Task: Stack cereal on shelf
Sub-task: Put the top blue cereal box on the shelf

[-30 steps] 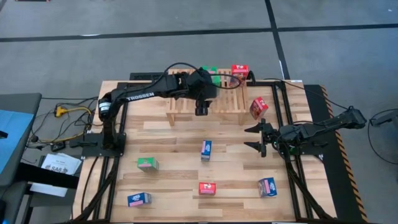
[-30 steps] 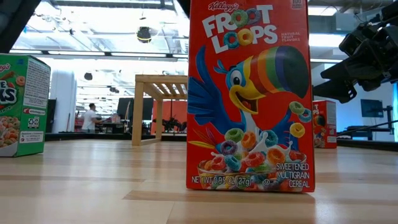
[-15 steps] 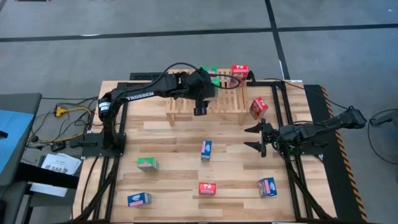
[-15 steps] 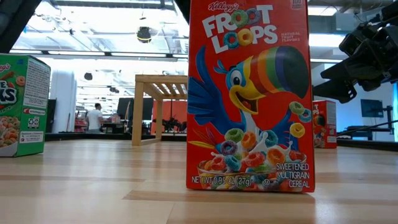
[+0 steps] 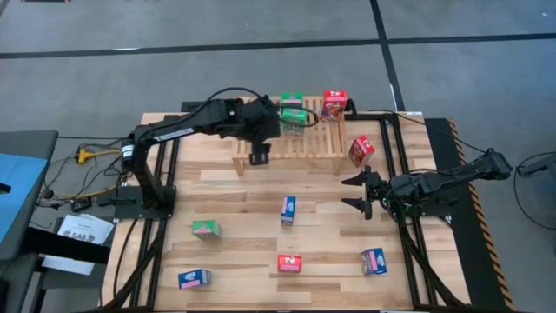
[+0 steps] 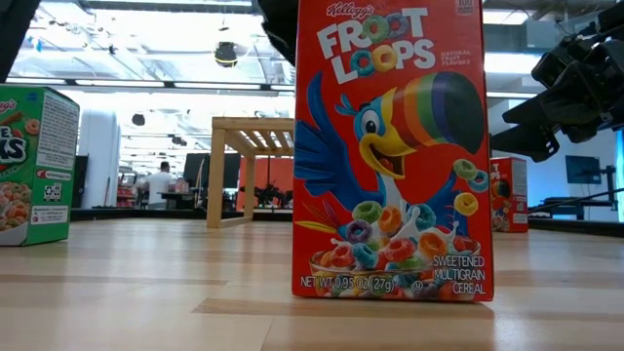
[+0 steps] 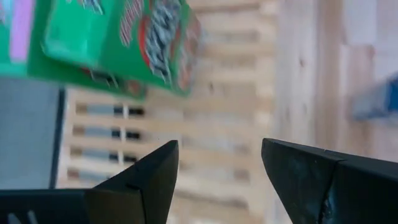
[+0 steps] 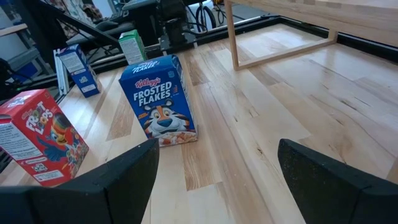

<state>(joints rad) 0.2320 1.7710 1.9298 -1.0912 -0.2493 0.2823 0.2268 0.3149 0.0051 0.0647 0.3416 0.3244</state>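
Observation:
The shelf [image 5: 306, 139] is a light-wood slatted rack at the table's far middle. Two green cereal boxes [image 5: 293, 110] sit close together on its slats, and a red box [image 5: 334, 102] stands further right on it. My left gripper [image 5: 259, 157] hangs open over the shelf's left part, left of the green boxes, with nothing between its fingers [image 7: 155, 171]. The wrist view shows a green box [image 7: 124, 40] and slats beyond them. My right gripper [image 5: 358, 193] waits open, low, at the table's right, facing a blue box [image 8: 158, 99].
Loose boxes on the table: a red one [image 5: 361, 149] by the shelf's right end, blue [image 5: 287, 209] in the middle, green [image 5: 207, 229], red [image 5: 289, 263], blue [image 5: 373, 261] and blue [image 5: 195, 278] nearer the front. A person moves in the room behind.
My left gripper has drawn back from the green boxes toward the table's left and risen a little, its fingers the same width apart. The green boxes, earlier partly hidden under the arm, now show on the shelf.

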